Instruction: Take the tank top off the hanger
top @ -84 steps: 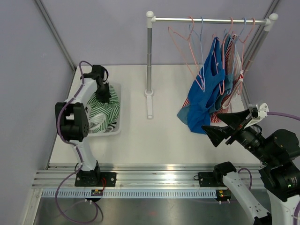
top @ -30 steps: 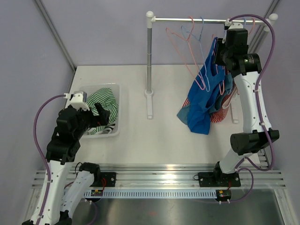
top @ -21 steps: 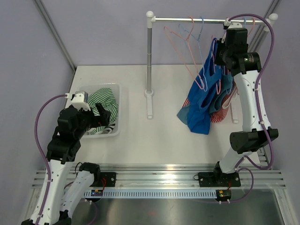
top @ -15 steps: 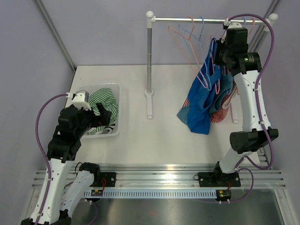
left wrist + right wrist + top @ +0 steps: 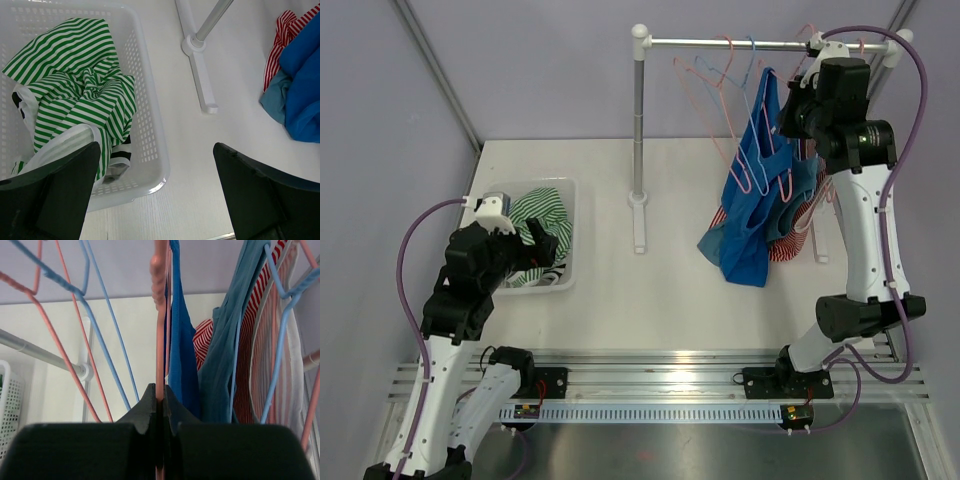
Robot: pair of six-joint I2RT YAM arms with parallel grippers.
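1. On the right half of the clothes rail, the blue tank top hangs from a pink hanger, and its lower folds lie on the white table.
2. At that hanger, the right gripper is raised to rail height, and its two fingers are pressed together on the pink wire just beside the tank top's strap.
3. Behind the blue one, on neighbouring hangers, hang a teal garment and a red-and-white striped garment.
4. Left of the tank top, bare pink and blue hangers dangle from the same rail.
5. Across the table, well apart from the rail, the left gripper hovers with its fingers spread wide and nothing between them.
6. Below it stands a white mesh basket with a green-and-white striped garment crumpled inside.
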